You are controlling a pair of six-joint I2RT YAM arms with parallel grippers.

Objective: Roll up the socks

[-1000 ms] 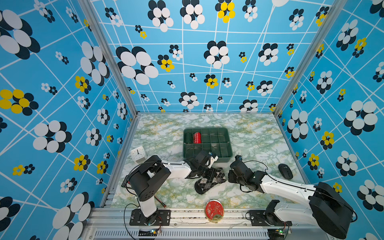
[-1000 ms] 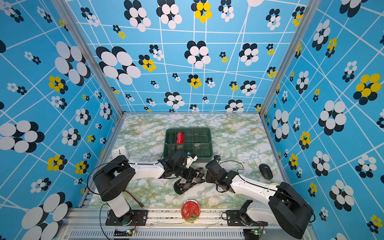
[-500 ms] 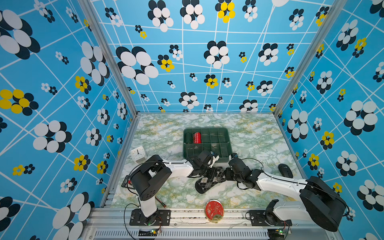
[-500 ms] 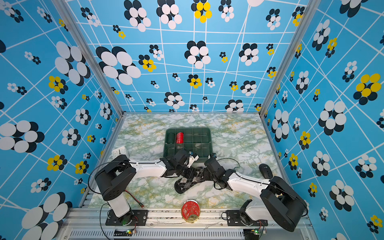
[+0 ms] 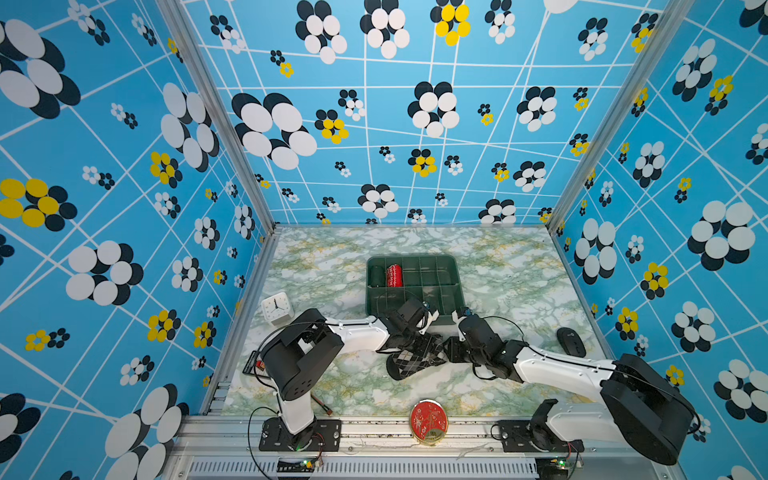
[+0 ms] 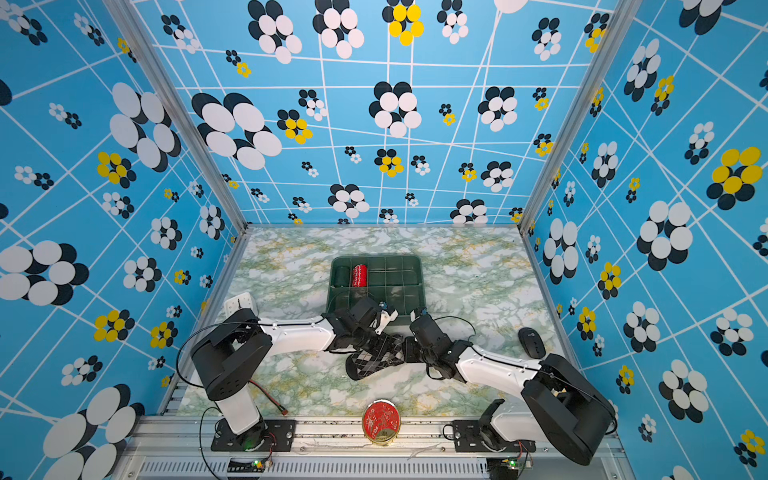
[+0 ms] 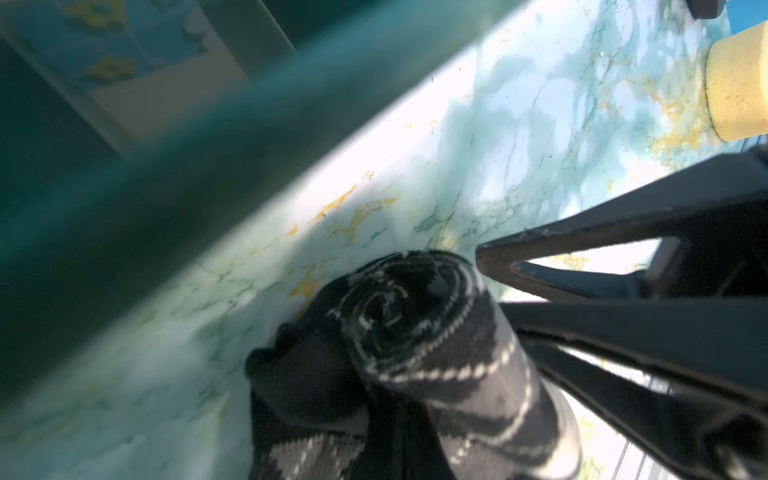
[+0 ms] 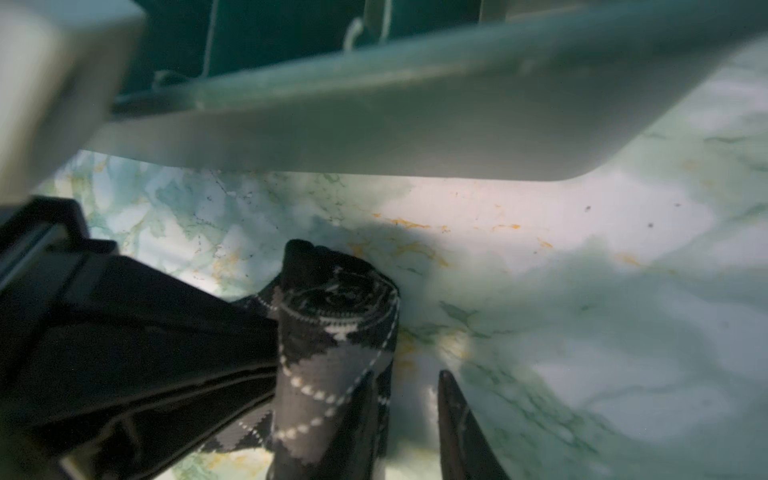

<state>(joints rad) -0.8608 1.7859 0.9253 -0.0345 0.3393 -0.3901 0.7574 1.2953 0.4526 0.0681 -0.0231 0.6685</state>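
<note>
- The socks (image 5: 415,358) (image 6: 376,358) lie on the marbled table (image 5: 519,282), just off the near wall of the green tray (image 5: 440,276) (image 6: 401,276), on the side facing the arm bases.
- The fabric is black with a grey and white argyle pattern. The part closest to the tray is wound into a tight roll. The left wrist view shows the spiral end of the roll (image 7: 419,332), and the right wrist view shows it too (image 8: 332,345).
- The unrolled part lies flat. Its plain black end points away from the tray, toward the left arm base.
- Left gripper (image 5: 409,343) (image 8: 266,374): the jaws are together and the tips press into the side of the roll. It cannot be told whether fabric is caught between them.
- Right gripper (image 5: 449,351) (image 7: 490,282): the jaws are apart at the other side of the roll. One of its fingers (image 8: 455,415) stands clear of the fabric, with table visible in the gap.
- Tray contents: a dark green roll stands in a far-left compartment, and a red roll with white zigzag marks stands in the compartment beside it.
- A white square clock (image 5: 276,307) stands to the left of the tray. Its dial figures are too small to read.
- A black computer mouse (image 5: 570,341) lies to the right of the tray, well apart from it.
- A round red tin (image 5: 429,420) with a gold rim and a pale floral print sits at the table edge, beyond the socks as seen from the tray. Any lettering on it is too small to read.
</note>
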